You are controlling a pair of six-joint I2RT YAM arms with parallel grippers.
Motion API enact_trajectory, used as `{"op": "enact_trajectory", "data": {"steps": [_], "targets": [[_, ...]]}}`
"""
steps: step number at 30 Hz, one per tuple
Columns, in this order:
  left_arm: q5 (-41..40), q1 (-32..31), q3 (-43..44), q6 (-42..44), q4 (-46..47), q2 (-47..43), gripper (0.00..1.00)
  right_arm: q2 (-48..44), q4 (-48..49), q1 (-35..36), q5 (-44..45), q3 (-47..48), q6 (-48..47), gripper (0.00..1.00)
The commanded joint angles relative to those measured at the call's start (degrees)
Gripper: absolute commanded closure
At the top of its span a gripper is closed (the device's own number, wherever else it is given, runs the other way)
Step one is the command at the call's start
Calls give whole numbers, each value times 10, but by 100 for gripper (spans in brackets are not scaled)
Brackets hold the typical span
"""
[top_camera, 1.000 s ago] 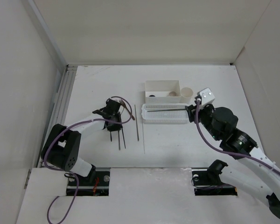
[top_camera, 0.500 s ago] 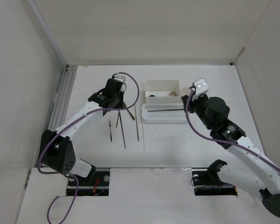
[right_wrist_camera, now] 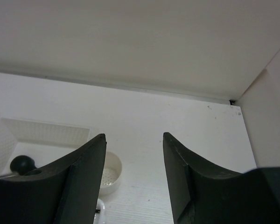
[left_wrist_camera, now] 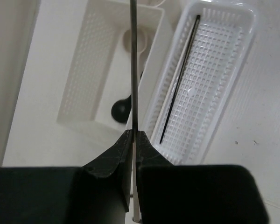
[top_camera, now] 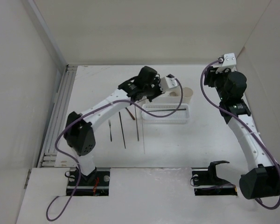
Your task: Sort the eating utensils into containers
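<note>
Silver-grey and thin, the held chopstick (left_wrist_camera: 134,70) is pinched between the fingers of my left tool (left_wrist_camera: 133,136), which are closed right down onto it. It runs straight out past the fingertips. Half a second ago this tool hung over the loose utensils at the left of the surface (top_camera: 91,88); now the arm has swung right and reaches over the containers. My right tool (right_wrist_camera: 133,140) has gone right too. It was high by the right end of the basket and is now moved back toward the far right corner, fingers spread wide with nothing between them.

Nearest me on the surface lie a small dark fork (top_camera: 110,129), two dark chopsticks (top_camera: 123,131) and a pale chopstick (top_camera: 143,135), roughly parallel and apart from one another. Beyond them sits the perforated basket (left_wrist_camera: 214,93) with a black chopstick (left_wrist_camera: 179,79) lying along it. The white box (left_wrist_camera: 79,84) is just behind the basket, and the round cup (top_camera: 187,94) stands at the box's right end, uncovered now that my right arm has moved off.

From overhead my left forearm hides most of the box and the grip itself. The left wrist camera shows both: the held chopstick hangs over the line where box and basket meet, and a dark round lump (left_wrist_camera: 121,108) lies in the box. The right wrist camera sees that lump too, and looks down into the cup.
</note>
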Motion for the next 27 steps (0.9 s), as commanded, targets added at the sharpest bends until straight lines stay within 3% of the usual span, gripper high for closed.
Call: {"op": "enact_trajectory", "data": {"steps": [1,5,13,23,25,26,27], "targets": [[54,-30,60,128,-62,61,100,2,59,-30,-58,21,10,43],[95,-43,55,143,-39,99,100,-3,80,-35,-63,0,-14,43],[68,-53,91,162,-2,177,100,-45,80,-35,-63,-34,-56,43],[84,-59,83,191,29,202,100,-57,80,-35,-52,-44,-88,43],[84,-59,88,196,22,202,80,-57,80,-35,-57,-44,-88,43],[84,-59,88,196,13,195,61,-51,80,-35,-57,-44,-88,43],[89,-59,81,202,12,195,52,-51,80,-35,-65,-44,-88,43]]}}
